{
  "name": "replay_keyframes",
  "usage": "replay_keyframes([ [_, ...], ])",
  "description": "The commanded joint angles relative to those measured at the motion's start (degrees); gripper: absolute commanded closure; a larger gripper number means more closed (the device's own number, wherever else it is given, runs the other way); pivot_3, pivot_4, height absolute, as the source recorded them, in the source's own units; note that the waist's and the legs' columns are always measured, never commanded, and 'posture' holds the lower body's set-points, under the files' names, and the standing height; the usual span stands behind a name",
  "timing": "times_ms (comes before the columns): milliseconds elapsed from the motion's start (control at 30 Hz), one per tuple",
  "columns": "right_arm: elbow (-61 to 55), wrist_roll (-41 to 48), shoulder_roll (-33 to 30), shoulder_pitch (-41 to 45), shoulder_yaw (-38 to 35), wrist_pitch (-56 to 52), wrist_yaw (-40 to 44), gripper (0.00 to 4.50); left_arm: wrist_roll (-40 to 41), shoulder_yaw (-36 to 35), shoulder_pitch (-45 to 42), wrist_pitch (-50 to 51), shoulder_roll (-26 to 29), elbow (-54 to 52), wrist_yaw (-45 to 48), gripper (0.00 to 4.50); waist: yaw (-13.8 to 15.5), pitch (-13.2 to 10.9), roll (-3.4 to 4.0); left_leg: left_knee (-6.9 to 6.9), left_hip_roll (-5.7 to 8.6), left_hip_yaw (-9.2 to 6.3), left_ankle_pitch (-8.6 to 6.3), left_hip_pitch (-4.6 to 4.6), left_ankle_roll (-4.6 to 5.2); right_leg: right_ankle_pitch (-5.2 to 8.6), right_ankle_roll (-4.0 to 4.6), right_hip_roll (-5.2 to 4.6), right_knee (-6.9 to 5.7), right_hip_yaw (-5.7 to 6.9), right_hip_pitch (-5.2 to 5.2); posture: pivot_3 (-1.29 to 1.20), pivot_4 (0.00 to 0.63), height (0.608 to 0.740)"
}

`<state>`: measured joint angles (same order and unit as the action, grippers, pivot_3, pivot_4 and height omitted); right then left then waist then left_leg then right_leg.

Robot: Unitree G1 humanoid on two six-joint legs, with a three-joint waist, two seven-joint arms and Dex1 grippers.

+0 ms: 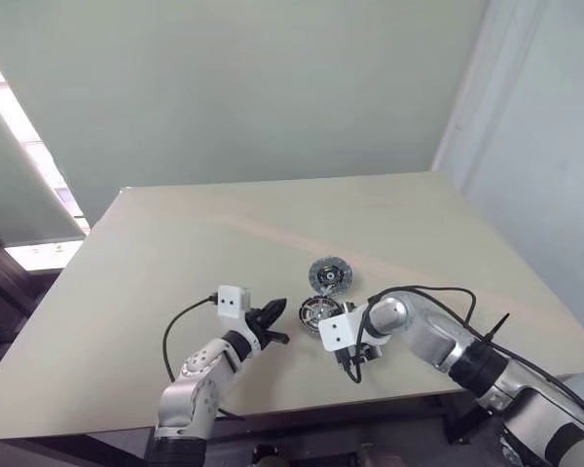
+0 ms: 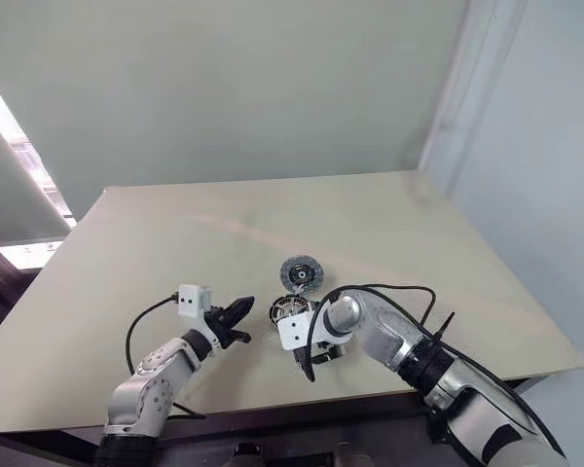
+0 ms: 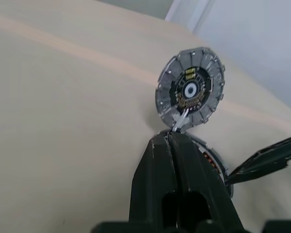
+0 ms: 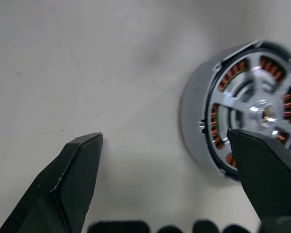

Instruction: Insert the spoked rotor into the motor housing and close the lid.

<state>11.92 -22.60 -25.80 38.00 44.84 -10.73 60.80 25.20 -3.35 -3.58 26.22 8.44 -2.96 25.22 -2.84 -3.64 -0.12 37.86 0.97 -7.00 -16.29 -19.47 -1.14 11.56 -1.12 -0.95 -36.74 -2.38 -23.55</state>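
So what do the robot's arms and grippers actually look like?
Both arms are silver-grey metal with black joint sections. Each ends in two black pointed fingers, left gripper and right gripper, with a white box camera at the wrist and a black cable looping along the forearm.

Lighting even, diffuse, moderately bright. Strongest light enters at far left edge of head views: window (image 1: pixel 19 146) overexposed, washed to white. Table (image 1: pixel 175 263) matte, no glare, shadows soft and faint. Right wrist view: motor housing (image 4: pixel 242 111) slightly blurred, metal spokes glinting; near fingertips (image 4: pixel 77 170) soft, out of focus.
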Motion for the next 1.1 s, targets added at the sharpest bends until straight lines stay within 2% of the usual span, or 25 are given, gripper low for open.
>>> replay_keyframes([
  [33,2.54,-1.34,1.28,2.51,-1.31,2.67,-1.04,0.02,-0.12,0.04,-0.44,-1.10,0.19,-1.46,0.29,4.50,0.00,0.00,0.00,0.00,0.00,0.00,0.00,0.00,0.00,0.00,0.00,0.00,0.00,0.00,0.00,0.00,0.000,0.740],
  [233,7.16,-2.43,3.18,2.87,-2.01,4.81,-2.89,0.02,-0.20,0.19,-0.58,-0.92,0.21,-1.48,0.20,4.50,-0.02,0.01,0.01,0.01,0.00,0.00,0.01,0.06,0.00,-0.01,0.01,0.01,-0.04,0.00,0.04,0.00,0.000,0.740],
  [333,8.07,-2.73,3.66,2.72,-2.33,5.36,-3.41,0.59,-0.30,0.33,-0.66,-0.91,0.23,-1.47,0.25,4.50,-0.04,0.01,0.01,0.03,-0.01,0.00,0.01,0.14,-0.01,-0.01,0.01,0.01,-0.06,0.00,0.11,0.00,0.000,0.740],
  [633,8.72,-4.06,4.34,2.06,-2.84,5.52,-4.39,3.93,-0.33,0.76,-1.02,-0.84,0.09,-1.47,0.42,4.50,-0.03,0.03,0.00,0.01,-0.01,0.00,0.01,0.13,-0.01,-0.01,0.01,0.01,-0.07,-0.01,0.10,0.00,0.000,0.740],
  [700,8.83,-4.28,4.52,2.03,-3.06,5.66,-4.34,4.37,-0.34,0.84,-0.99,-0.87,0.08,-1.46,0.48,4.50,-0.05,0.03,0.01,0.02,-0.01,0.02,0.01,0.17,-0.01,-0.01,0.01,0.01,-0.07,-0.02,0.12,0.00,0.000,0.740],
  [967,8.52,-4.43,5.04,2.29,-3.88,6.27,-4.41,4.42,-0.41,0.84,-1.14,-0.99,0.05,-1.20,0.55,4.50,-0.05,0.02,0.01,0.02,-0.01,0.02,0.03,0.21,-0.03,-0.01,0.02,0.02,-0.13,-0.03,0.13,0.00,0.000,0.740],
  [1100,5.65,-1.72,6.17,1.36,-5.87,3.81,-3.07,4.42,-0.48,0.54,-1.27,-1.14,0.26,-0.83,0.58,4.50,-0.04,0.02,0.01,0.02,-0.01,0.02,0.03,0.21,-0.03,-0.02,0.02,0.02,-0.13,-0.03,0.12,0.00,0.000,0.740],
])
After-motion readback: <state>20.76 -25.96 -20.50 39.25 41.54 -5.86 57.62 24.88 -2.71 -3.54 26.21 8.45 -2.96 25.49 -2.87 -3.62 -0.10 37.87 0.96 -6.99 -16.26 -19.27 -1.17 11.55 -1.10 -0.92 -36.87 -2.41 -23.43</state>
